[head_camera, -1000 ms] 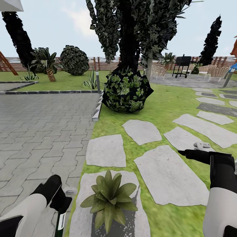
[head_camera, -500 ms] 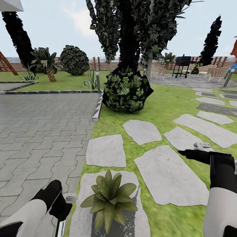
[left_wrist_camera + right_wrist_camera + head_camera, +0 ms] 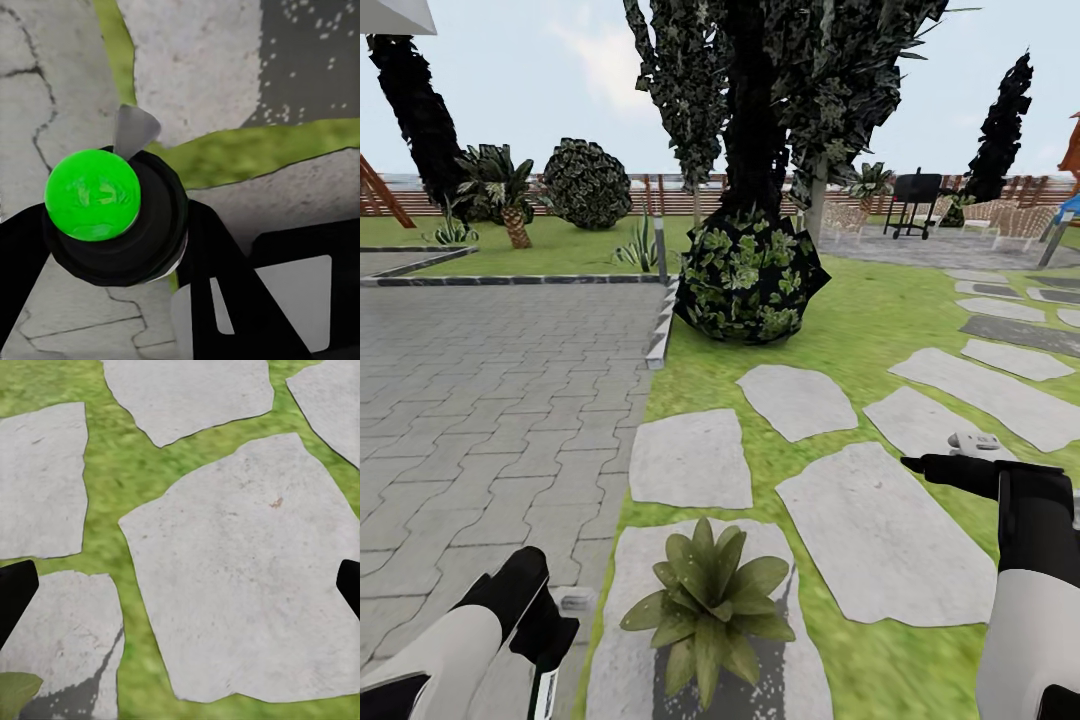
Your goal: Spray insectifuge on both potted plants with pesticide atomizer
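Green-bodied pesticide atomizer sitting clamped in our left gripper, low beside the stone slab | potted plant resting on it | right gripper hanging spread wide, holding nothing, above slabs.

Layout, head view: paving left, lawn w/ slabs right.
Potted plant sits bottom centre on a stone slab. Left gripper w/ pesticide atomizer at bottom left, just left of the plant, over the paving edge. Right gripper at right edge, above a large slab. Round bush at centre, behind the slabs, tree above it. Fence runs across the back; grill upper right.
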`<state>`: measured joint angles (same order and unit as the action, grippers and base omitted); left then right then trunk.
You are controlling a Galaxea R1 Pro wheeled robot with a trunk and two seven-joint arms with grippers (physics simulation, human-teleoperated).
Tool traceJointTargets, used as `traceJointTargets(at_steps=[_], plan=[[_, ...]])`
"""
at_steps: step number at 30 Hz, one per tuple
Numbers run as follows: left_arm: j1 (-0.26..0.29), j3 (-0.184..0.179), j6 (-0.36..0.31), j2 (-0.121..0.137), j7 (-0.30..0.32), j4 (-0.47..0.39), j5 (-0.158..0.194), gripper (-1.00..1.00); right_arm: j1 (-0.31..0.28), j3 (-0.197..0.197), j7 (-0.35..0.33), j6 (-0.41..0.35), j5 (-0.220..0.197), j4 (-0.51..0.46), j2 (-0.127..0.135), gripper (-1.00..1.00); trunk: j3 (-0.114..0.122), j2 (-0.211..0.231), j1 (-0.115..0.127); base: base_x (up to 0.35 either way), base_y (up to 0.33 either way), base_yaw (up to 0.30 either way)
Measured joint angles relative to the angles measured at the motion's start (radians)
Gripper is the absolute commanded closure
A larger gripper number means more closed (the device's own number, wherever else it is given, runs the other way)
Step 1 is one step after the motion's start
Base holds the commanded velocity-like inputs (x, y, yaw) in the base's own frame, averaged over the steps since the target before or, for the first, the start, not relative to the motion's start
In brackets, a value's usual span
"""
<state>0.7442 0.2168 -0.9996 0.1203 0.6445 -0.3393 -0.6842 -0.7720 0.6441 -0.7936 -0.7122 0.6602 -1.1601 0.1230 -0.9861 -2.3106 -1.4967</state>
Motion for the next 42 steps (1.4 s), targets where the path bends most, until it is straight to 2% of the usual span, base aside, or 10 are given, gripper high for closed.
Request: traceJointTargets(at_steps=[13,33,36,40,42], plan=[[0.001,0.000,0.000,0.000,-0.003,0.000,0.000,1.00,0.000,0.000,0.000,0.000,0.000,0.000,0.000,-1.00,0.000,0.000,0.000,0.000,0.001,-0.209],[-0.001,-0.005,0.000,0.002,-0.009,0.002,-0.003,1.00,0.000,0.000,0.000,0.000,0.000,0.001,0.000,-1.00,0.000,0.000,0.000,0.000,0.000,-0.005],[-0.001,-0.025,0.000,0.003,-0.009,0.001,-0.002,1.00,0.000,0.000,0.000,0.000,0.000,0.001,0.000,-1.00,0.000,0.000,0.000,0.000,0.000,0.000],[-0.001,-0.035,0.000,0.000,-0.006,-0.001,0.000,1.00,0.000,0.000,0.000,0.000,0.000,0.001,0.000,-1.00,0.000,0.000,0.000,0.000,0.000,0.000],[0.000,-0.034,-0.002,-0.018,-0.003,-0.002,0.009,1.00,0.000,0.000,0.000,0.000,0.000,0.001,0.000,-1.00,0.000,0.000,0.000,0.000,0.000,0.000]])
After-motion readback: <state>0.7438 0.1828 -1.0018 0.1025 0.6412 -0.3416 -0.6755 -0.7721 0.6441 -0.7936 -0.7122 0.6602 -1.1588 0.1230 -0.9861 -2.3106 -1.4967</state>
